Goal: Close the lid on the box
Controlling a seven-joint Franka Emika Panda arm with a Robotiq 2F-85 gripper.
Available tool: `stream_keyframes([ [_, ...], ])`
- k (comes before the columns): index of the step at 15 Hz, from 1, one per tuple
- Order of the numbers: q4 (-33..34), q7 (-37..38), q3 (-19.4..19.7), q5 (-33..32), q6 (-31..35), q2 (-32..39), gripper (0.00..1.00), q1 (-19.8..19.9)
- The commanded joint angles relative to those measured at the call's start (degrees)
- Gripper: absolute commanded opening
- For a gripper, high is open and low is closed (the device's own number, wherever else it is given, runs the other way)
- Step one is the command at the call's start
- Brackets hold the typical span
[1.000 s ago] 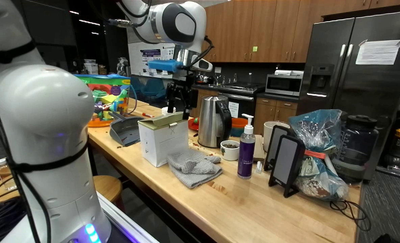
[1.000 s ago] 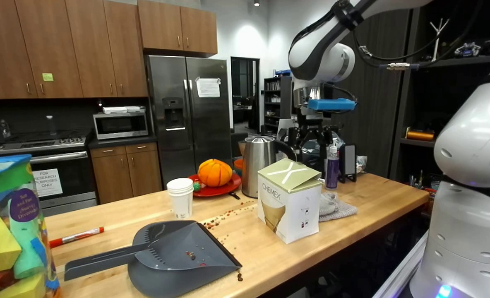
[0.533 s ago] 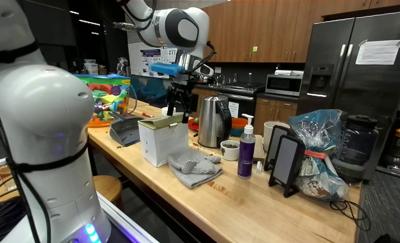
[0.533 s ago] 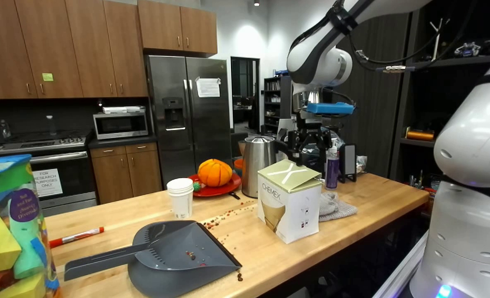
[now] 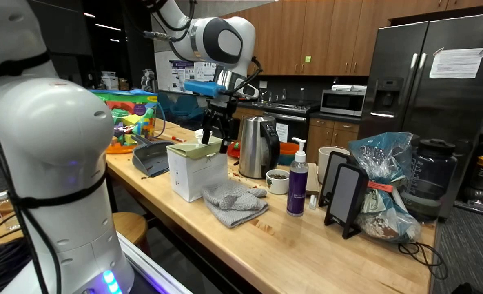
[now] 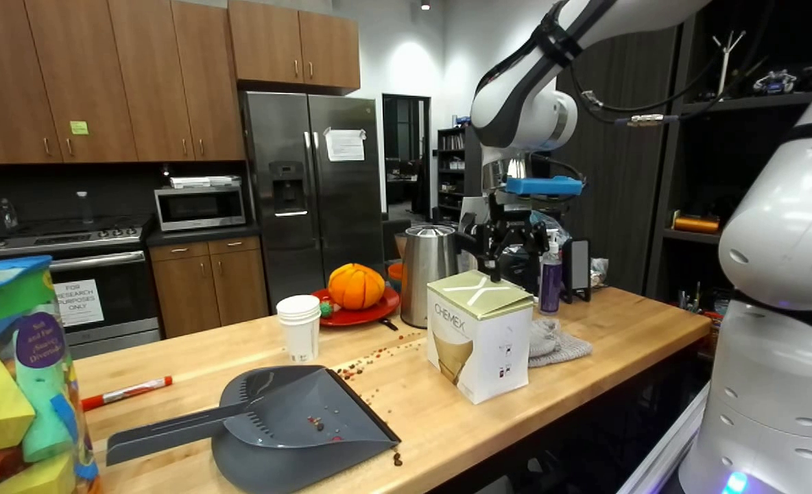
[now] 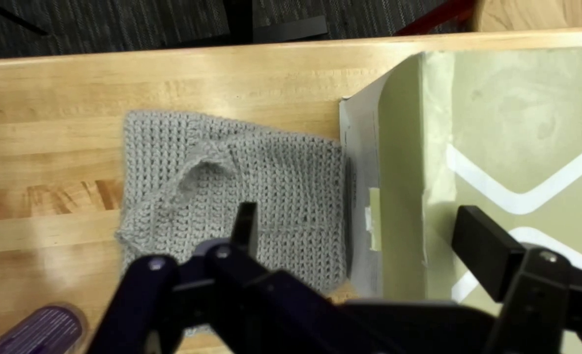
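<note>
The lid (image 6: 478,291) was pale olive green with a white X, the box (image 6: 488,353) white with a tan printed shape. The end effector (image 7: 362,233) was black, the knitted cloth (image 7: 281,187) grey, the plate (image 6: 361,318) red, the pumpkin (image 6: 356,286) orange, the surface (image 5: 298,253) honey-toned with brown patches.

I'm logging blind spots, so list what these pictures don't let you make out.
Inside of the box: hidden by the lid in all three views.
Whether the end effector touches the lid: in the wrist view it covers the spot.
Print on the fridge paper: too small in both exterior views.
Bin: cut off by the left and bottom edges in an exterior view.
</note>
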State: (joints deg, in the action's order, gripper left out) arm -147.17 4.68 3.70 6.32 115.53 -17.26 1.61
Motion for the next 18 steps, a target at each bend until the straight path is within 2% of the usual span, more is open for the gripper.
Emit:
stream_keyframes([
  [1, 0.71, -1.35, 0.27, 1.08, -0.59, -0.37, 1.0, 0.66],
  [11, 0.56, -0.19, 0.62, 0.52, -1.06, -6.65, 1.0, 2.18],
  [18, 2.05, -0.71, 1.98, 0.98, -1.29, -4.56, 1.0, 3.29],
])
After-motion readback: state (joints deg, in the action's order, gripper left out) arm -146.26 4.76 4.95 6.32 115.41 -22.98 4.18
